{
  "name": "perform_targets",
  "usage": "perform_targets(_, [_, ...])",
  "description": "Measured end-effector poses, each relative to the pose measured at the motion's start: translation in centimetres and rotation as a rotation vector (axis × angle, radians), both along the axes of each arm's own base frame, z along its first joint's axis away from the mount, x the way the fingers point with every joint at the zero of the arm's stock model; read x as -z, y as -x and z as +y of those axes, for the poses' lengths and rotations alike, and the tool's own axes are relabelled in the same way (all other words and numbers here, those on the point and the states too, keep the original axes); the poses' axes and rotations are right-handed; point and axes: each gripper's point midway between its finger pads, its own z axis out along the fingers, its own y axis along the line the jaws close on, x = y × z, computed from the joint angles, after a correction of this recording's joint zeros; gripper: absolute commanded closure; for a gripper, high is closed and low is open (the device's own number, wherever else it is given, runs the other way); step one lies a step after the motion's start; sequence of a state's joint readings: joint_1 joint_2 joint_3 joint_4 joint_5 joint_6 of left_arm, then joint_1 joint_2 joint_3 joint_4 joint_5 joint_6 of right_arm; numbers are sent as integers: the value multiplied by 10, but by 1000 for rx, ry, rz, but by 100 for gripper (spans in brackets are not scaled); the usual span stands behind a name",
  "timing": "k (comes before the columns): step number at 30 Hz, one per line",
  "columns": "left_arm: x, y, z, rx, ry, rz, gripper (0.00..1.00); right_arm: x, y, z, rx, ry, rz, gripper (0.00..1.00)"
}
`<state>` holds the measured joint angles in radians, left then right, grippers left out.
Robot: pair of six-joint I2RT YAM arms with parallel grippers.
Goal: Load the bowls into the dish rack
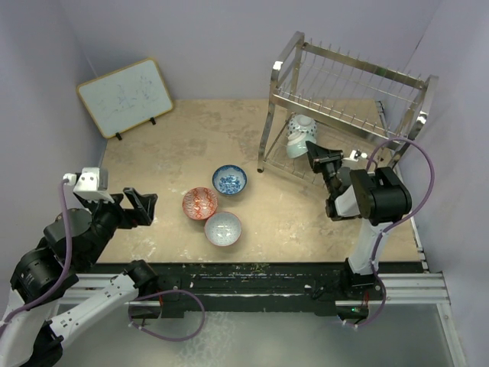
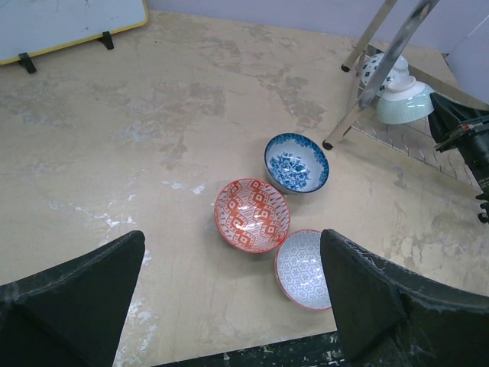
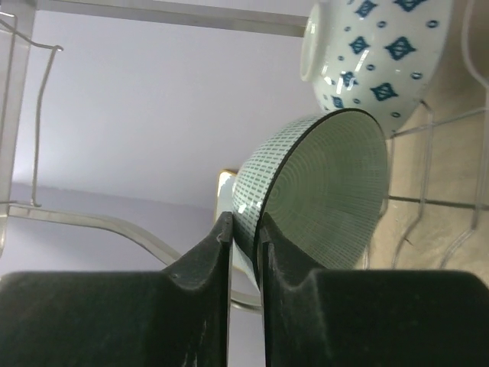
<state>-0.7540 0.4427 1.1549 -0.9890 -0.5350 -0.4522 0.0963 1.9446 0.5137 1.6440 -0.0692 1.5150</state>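
Observation:
My right gripper [image 1: 315, 151] [image 3: 244, 229] is shut on the rim of the mint green bowl [image 1: 296, 145] [image 3: 328, 191], which is tilted upside down in the lower tier of the dish rack [image 1: 344, 84]. A white bowl with blue diamonds [image 1: 302, 124] [image 3: 374, 53] leans in the rack just behind it. On the table lie three bowls: a blue-patterned bowl [image 1: 229, 180] [image 2: 296, 162], a red-orange bowl [image 1: 200, 203] [image 2: 252, 214] and a pale grey-white bowl [image 1: 223, 228] [image 2: 303, 269]. My left gripper [image 1: 140, 207] [image 2: 229, 264] hangs open to their left, holding nothing.
A framed whiteboard [image 1: 126, 97] [image 2: 61, 19] leans at the back left. The rack's legs [image 2: 359, 107] stand near the blue-patterned bowl. Purple walls close in both sides and the back. The table's front edge [image 1: 260, 266] runs just beyond the grey-white bowl.

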Motion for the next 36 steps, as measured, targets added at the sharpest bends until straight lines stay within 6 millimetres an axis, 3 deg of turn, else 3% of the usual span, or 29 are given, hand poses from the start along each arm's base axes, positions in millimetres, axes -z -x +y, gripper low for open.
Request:
perform_targets(4, [1, 1, 0, 3, 2, -1, 1, 10, 8, -4, 18, 25, 29, 63])
perform_targets(10, [-1, 5, 3, 4, 16, -16, 1, 27, 15, -7, 30, 76, 72, 57])
perform_targets(13, [-2, 6, 5, 3, 24, -24, 1, 29, 18, -7, 32, 88, 79, 46])
perform_targets(17, [-3, 8, 7, 3, 30, -31, 1, 19, 20, -10, 47, 93, 65, 31])
perform_targets(22, [-3, 8, 7, 3, 32, -32, 1, 4, 22, -15, 76, 107, 72, 21])
perform_targets(33, [-3, 13, 11, 3, 39, -40, 1, 37, 20, -17, 72, 180, 252, 13])
perform_targets(36, [-2, 14, 13, 3, 37, -38, 1, 39, 21, -17, 70, 190, 279, 7])
